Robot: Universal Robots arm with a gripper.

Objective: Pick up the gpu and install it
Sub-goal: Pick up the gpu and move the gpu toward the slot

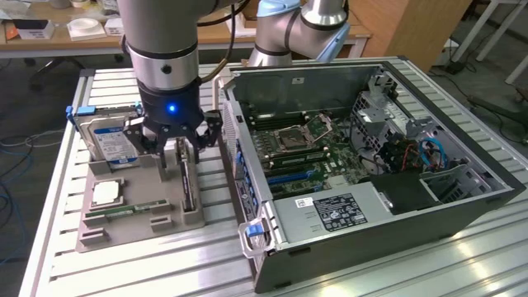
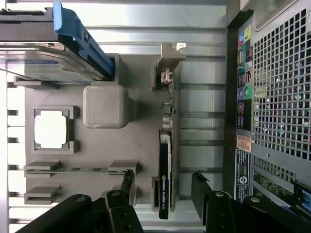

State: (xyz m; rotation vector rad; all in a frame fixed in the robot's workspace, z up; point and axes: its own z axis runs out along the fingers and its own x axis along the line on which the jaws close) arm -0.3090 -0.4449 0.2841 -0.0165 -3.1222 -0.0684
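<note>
Wrist view: hand (image 2: 163,175) spread wide astride gpu (image 2: 165,199)

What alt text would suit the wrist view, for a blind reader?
The open hand hangs over a thin dark graphics card standing on edge in a grey holder, one finger on each side, not touching it. A hard drive stands in the holder; a computer case sits beside it.

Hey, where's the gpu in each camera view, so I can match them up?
Exterior view: the gpu stands on edge in the grey holder, under the hand.
Wrist view: the gpu, edge-on, sits inside the open hand.
Shared landmark: the blue-handled hard drive in the same holder.
</note>
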